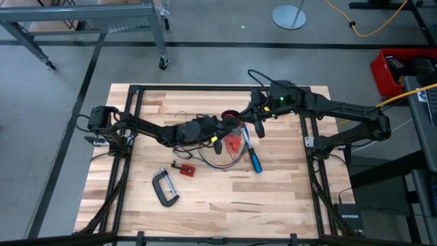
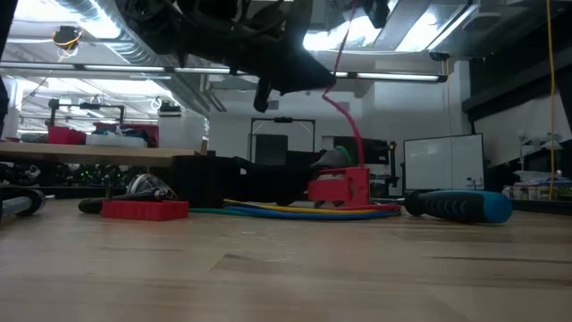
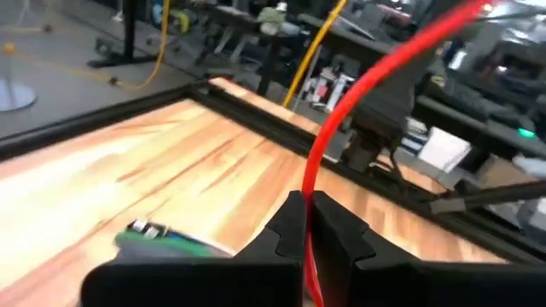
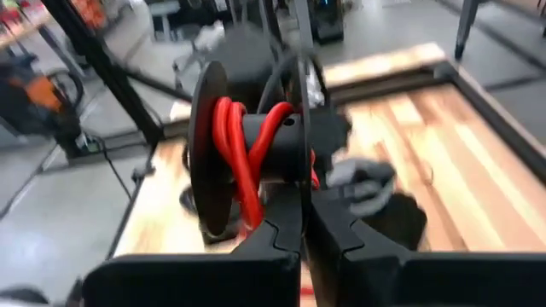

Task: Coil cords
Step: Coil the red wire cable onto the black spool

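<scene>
A red cord [image 3: 367, 85] runs slanting through the air between my two grippers. One end is wound on a black spool [image 4: 256, 136], on which my right gripper [image 4: 303, 209] is shut above the table's far middle [image 1: 240, 119]. My left gripper [image 3: 305, 200], just left of the spool [image 1: 220, 135], is shut on the cord farther along. In the low view the red cord [image 2: 347, 121] hangs down toward a red plastic piece [image 2: 340, 188]. A many-coloured cord [image 2: 295, 211] lies in a loop on the table below the grippers [image 1: 217, 162]. My left gripper pinches the red cord between its two fingers, at a stretch [image 3: 309, 183] some way from the spool. The fingers lie across the cord, which rises from them in a smooth curve toward the right arm, clear of the table. My right gripper pinches the edge of the spool's nearer flange [image 4: 300, 183] between its two fingers. The spool is lifted clear of the table and stands on edge, its axle lying crosswise before the fingers, with the red cord [image 4: 235, 145] wound around the core.
A blue-handled screwdriver [image 1: 254, 160] lies right of the coloured loop. A small red block [image 1: 183, 168] and a dark grey C-clamp [image 1: 164, 188] lie nearer the front left. The black frame rails [image 1: 136, 89] run along the table's edges. Bare wood lies at the front.
</scene>
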Robot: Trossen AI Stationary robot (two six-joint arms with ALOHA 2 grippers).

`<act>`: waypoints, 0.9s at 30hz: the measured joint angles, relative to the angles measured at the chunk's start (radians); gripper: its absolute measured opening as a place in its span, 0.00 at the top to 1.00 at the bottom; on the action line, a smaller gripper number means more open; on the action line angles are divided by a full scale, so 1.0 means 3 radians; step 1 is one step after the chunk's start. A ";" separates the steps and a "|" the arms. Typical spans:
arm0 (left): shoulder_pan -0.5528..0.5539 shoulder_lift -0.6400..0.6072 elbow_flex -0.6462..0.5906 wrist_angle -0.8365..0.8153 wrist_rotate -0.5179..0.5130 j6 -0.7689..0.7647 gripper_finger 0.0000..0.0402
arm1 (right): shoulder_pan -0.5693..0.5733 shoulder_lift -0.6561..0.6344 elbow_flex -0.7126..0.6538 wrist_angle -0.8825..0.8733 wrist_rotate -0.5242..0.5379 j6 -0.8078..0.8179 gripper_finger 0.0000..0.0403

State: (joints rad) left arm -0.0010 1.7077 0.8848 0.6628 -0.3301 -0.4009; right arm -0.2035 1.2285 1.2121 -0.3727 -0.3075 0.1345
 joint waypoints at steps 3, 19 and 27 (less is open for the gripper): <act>0.0004 -0.0031 0.0000 -0.0139 -0.0045 -0.0190 1.00 | 0.0000 0.0000 0.0000 -0.0281 0.0018 -0.0031 0.99; 0.0139 -0.0215 -0.0001 -0.0888 -0.0046 -0.0704 1.00 | 0.0004 0.0000 0.0000 -0.1339 0.0676 -0.0127 0.99; 0.0297 -0.0283 -0.0001 -0.0922 -0.0046 -0.0764 1.00 | 0.0004 0.0000 -0.0041 -0.1449 0.0711 -0.0130 0.99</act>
State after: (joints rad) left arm 0.0881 1.6228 0.8845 0.3863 -0.3439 -0.6300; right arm -0.2024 1.2285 1.1999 -0.8073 -0.0942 0.0956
